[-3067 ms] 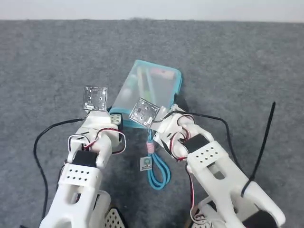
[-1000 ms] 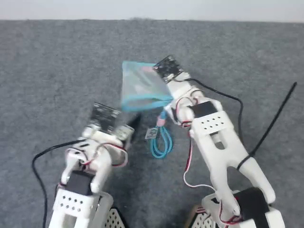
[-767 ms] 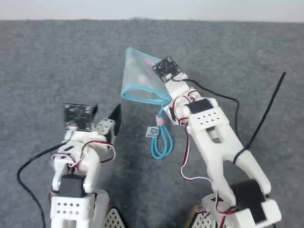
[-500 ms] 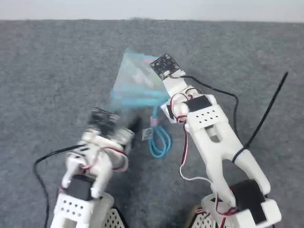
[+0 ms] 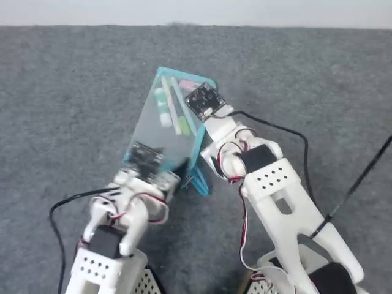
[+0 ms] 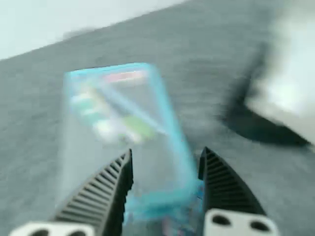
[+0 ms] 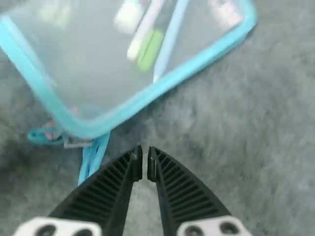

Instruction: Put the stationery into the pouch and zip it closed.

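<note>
Grey mat (image 5: 67, 79); pouch (image 5: 160, 131) near end under left arm (image 5: 131, 205).

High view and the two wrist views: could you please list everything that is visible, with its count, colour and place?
table: one, grey, carpet-like, under everything
pouch: one, clear with turquoise edges, lying in the middle of the table
stationery: at least three pen-like pieces, white, green-and-white and pale blue, inside the pouch at its far end
strap: one, turquoise, on the table at the pouch's near corner
cables: black, trailing over the table
left hand: one, black fingers, open, over the pouch's near end
right hand: one, black fingers, shut and empty, over the table beside the pouch's edge
</note>
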Controlling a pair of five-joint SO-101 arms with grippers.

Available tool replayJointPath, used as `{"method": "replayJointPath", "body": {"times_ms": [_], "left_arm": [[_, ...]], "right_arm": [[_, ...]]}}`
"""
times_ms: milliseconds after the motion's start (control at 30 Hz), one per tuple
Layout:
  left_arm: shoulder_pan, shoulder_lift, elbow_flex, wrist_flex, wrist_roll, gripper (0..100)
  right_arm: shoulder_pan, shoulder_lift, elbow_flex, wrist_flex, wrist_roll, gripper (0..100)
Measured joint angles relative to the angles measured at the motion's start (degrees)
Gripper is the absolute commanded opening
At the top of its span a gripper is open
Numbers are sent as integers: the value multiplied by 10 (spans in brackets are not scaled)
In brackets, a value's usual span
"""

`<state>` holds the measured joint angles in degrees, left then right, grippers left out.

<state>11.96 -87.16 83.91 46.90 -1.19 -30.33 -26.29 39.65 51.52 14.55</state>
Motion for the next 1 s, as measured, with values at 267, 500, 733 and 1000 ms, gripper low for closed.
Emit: {"method": "replayJointPath", "body": {"times_ms": [267,500,733,1000], "left_arm": [[-171,0,-8,-29,18,210],[-184,0,-8,-29,18,210],[-187,0,-8,-29,18,210],[-186,0,-8,-29,18,210]], "right_arm": [[-22,101,3,7,17,6],[-97,132,-38,70,17,84],[-124,164,-39,65,17,230],[-96,308,-88,23,17,0]]}}
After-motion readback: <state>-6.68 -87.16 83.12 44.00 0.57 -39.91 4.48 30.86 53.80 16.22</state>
